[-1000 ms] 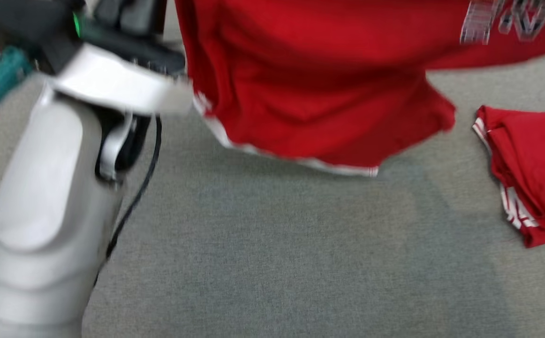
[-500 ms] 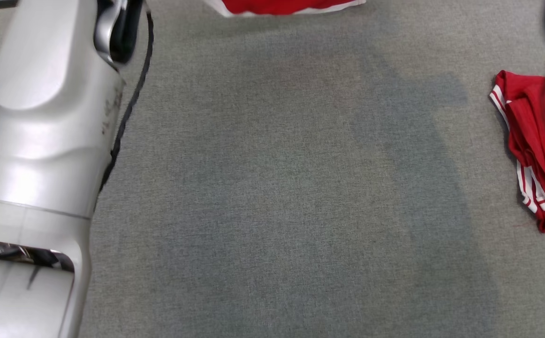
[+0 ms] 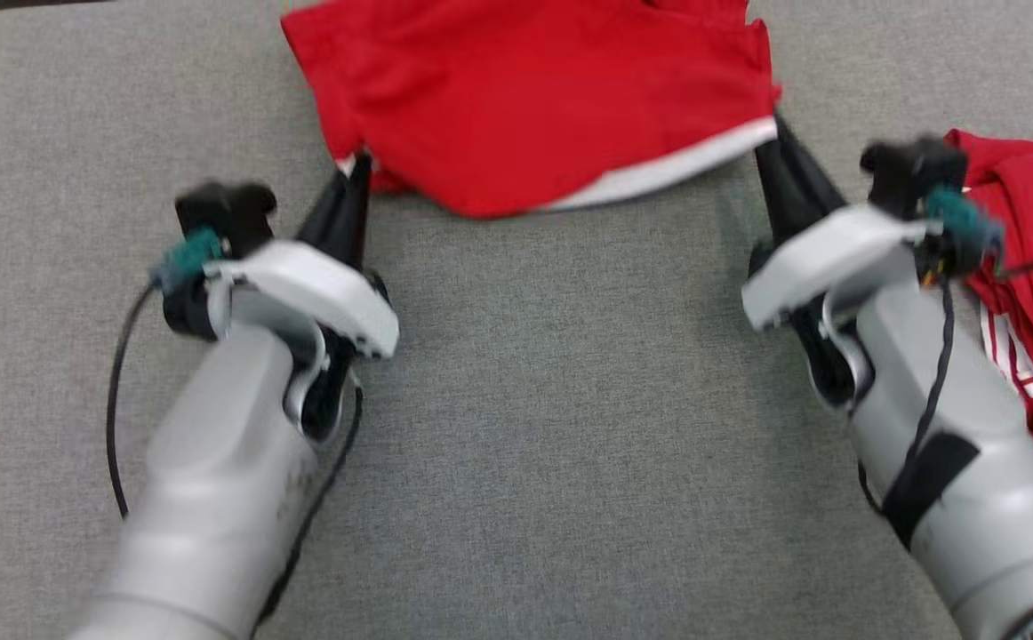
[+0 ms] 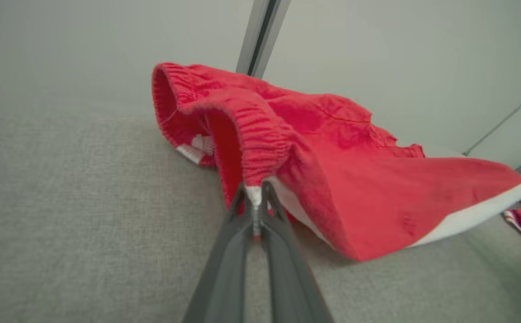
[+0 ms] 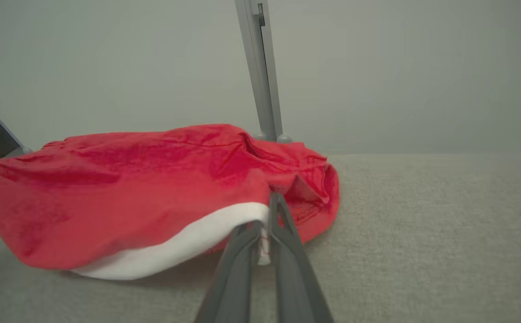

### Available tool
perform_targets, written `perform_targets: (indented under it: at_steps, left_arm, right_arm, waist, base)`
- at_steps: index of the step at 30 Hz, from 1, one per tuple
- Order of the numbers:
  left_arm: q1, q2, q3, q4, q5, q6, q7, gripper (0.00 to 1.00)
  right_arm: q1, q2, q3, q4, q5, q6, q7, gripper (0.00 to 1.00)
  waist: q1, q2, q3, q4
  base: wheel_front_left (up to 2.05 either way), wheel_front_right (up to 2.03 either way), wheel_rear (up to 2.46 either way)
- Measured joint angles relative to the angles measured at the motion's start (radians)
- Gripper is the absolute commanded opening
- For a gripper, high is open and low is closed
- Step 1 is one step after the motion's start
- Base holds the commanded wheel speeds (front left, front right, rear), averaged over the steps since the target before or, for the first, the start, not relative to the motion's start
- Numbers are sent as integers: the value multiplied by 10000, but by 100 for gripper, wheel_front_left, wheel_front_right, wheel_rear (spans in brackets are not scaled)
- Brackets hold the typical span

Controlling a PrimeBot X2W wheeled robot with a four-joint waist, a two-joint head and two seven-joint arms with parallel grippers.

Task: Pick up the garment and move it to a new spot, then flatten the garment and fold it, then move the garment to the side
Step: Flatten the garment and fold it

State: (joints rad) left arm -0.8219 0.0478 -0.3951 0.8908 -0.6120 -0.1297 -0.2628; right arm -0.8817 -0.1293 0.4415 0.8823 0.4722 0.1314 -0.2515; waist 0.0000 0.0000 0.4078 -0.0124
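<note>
Red white-hemmed garment (image 3: 525, 107), rumpled.

Grey woven fabric surface (image 3: 552, 427), flat, evenly lit, faint soft shadows. Plain pale grey wall (image 5: 399, 67) behind far edge. Slim metal upright post (image 5: 262, 80) standing before wall.

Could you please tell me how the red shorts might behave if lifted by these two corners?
Probably floppy: the red shorts sag between the left hand and right hand. Likely light, as fingertip pinches on the hem hold them. The loose middle may drag.
</note>
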Motion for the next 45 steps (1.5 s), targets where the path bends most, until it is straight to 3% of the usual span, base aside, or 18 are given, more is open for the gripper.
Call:
perform_targets:
  at_steps: [5, 12, 17, 26, 33, 38, 45]
  left_arm:
    - [1760, -2, 324, -1561, 485, 0, -6, 0]
    - [4577, 44, 725, -3902, 1501, 0, -4, 0]
    - [6294, 397, 734, -5022, 1661, 115, 48, 0]
    - [8667, 1162, 418, -8059, 1622, 729, 1825, 0]
    - [9404, 1104, 533, -9474, 1085, 1225, 2627, 0]
    - [9123, 1012, 502, -9503, 1003, 1218, 2778, 0]
    - [7569, 748, 464, -8939, 821, 882, 2801, 0]
  right_arm:
    - [1584, -506, 86, -1358, 290, -4, -84, 0]
    - [4945, -997, -1003, -4167, 27, -8, -94, 0]
    - [7328, -1030, -1962, -5873, -295, -2, 111, 0]
    - [10632, -476, -3517, -9747, -1220, 4, 2251, 0]
    - [11317, -155, -3963, -11215, -1473, 4, 3292, 0]
    - [11020, -383, -3994, -11116, -1264, 4, 3475, 0]
    - [9009, -1164, -3891, -10213, -978, 4, 3482, 0]
  waist:
    - [0, 0, -326, -33]
    - [0, 0, -1171, -42]
    - [0, 0, -1946, 49]
    - [0, 0, -3118, 279]
    - [0, 1, -3241, 354]
    - [0, 0, -2926, 449]
    - [0, 0, -2004, 686]
  base:
    - [0, 0, 0]
    - [0, 0, 0]
    - [0, 0, 0]
    - [0, 0, 0]
    - [0, 0, 0]
    - [0, 0, 0]
    - [0, 0, 0]
